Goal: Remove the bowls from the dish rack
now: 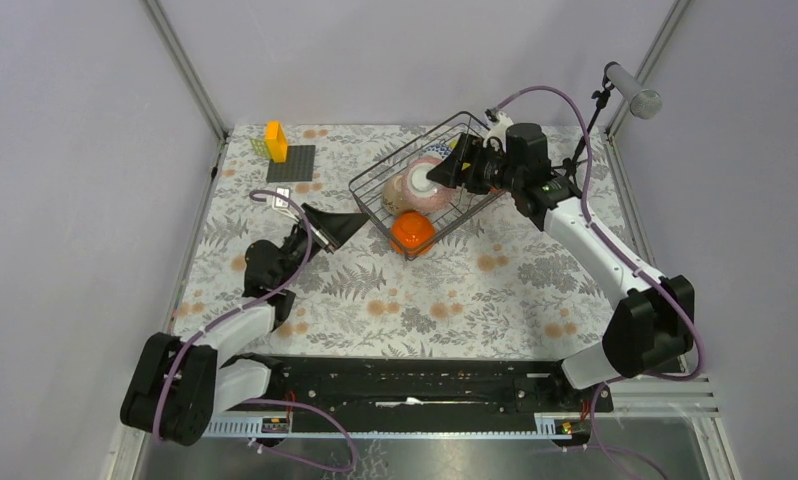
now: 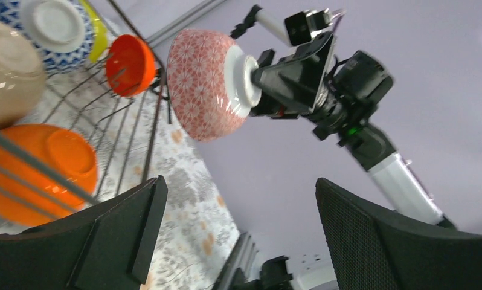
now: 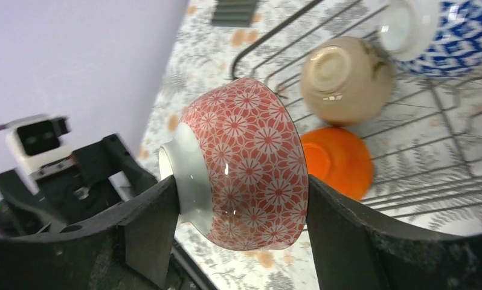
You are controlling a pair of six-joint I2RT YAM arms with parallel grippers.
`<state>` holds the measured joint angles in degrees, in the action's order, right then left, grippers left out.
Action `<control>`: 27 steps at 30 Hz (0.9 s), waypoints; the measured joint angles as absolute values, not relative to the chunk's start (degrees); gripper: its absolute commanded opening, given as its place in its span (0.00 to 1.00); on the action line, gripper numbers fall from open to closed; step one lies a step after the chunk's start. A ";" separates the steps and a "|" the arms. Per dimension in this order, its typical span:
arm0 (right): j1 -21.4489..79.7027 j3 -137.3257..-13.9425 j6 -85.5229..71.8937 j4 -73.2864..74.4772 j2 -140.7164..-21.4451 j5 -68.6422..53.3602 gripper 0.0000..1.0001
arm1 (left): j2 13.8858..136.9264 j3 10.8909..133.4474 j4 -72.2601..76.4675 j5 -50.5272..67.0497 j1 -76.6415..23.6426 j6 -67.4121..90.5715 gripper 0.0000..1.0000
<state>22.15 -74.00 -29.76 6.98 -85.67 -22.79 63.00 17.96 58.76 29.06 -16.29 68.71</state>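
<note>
My right end effector [image 3: 246, 202] is clamped on the pink bowl [image 3: 250, 157] — one finger against its white foot, the other across its mouth. The bowl lies on its side between the fingers, raised over the rack [image 1: 375, 182]. Past the fingertips, inside the rack, I see the beige bowl [image 3: 341, 78], foot toward me, the blue bowl [image 3: 453, 33] beyond it, and an orange bowl [image 3: 341, 160] just behind the held one.

My left end effector [image 2: 238, 235] stands wide open and empty, high over the tabletop [image 1: 455, 290]. From it the rack is ahead to the left — the pink bowl is straight ahead and higher, and the yellow-green bowl [image 2: 96, 30] is far left.
</note>
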 measured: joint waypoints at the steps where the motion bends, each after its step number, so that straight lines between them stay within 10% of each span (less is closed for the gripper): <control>1: 22.15 -73.01 -31.14 5.19 -85.01 -24.36 0.62 | 63.86 18.44 60.18 29.39 -16.29 69.80 0.99; 27: 23.16 -60.71 -54.96 -24.99 -78.85 -44.93 0.61 | 77.06 28.27 83.70 35.46 -20.08 88.16 0.81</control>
